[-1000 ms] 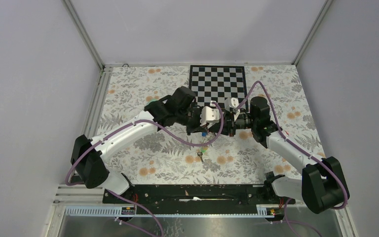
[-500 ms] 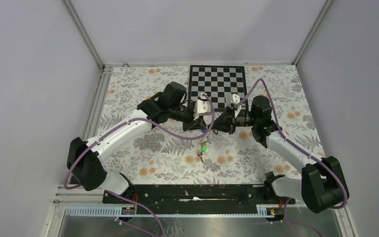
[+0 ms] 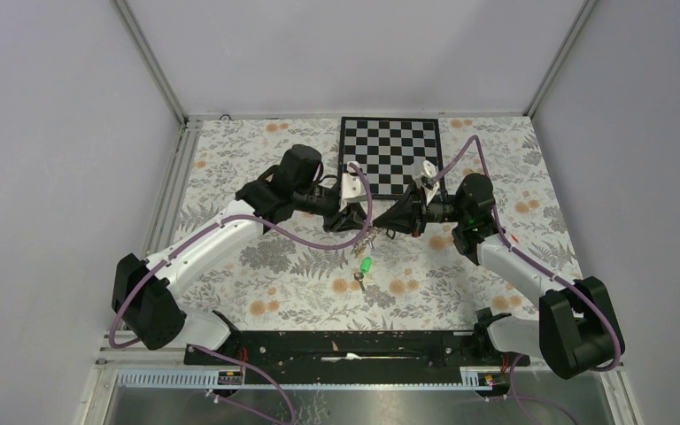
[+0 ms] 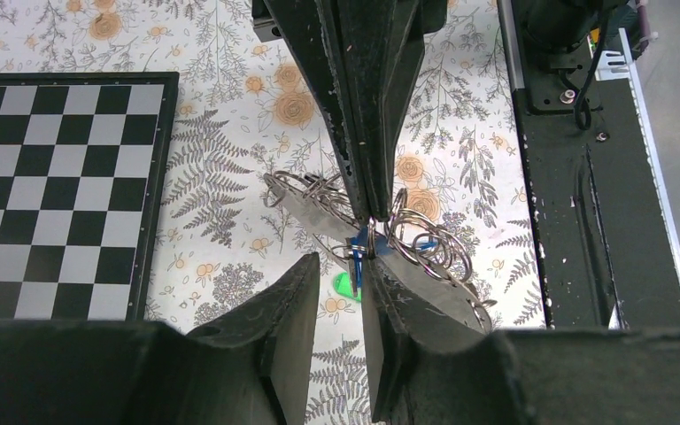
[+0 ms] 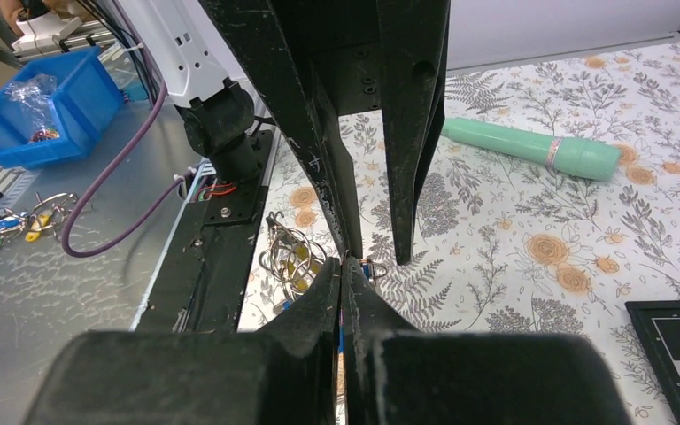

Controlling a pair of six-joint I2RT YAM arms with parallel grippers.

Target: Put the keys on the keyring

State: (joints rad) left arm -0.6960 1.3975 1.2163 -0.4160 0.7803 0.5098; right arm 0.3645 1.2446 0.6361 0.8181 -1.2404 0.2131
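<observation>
My right gripper (image 3: 384,228) (image 5: 341,266) is shut on a blue key (image 4: 359,243), held above the mat. A bunch of silvery rings, the keyring (image 4: 427,241) (image 5: 289,253), hangs at its tip with a yellow key (image 5: 299,266) and another blue key on it. My left gripper (image 3: 359,225) (image 4: 336,266) faces it tip to tip and is open. Its right finger almost touches the blue key. A green key (image 3: 365,265) (image 4: 345,283) lies on the mat below. A small silvery key (image 3: 357,282) lies just in front of it.
A checkerboard (image 3: 390,152) lies at the back of the floral mat. A mint-green cylinder (image 5: 531,150) lies on the mat. The black base rail (image 3: 345,345) runs along the near edge. Off the mat are a blue bin (image 5: 40,106) and more keys (image 5: 18,221).
My left arm has drawn back towards the far left and its gripper now meets the right gripper only at the tips. The green key on the mat has stayed in view.
</observation>
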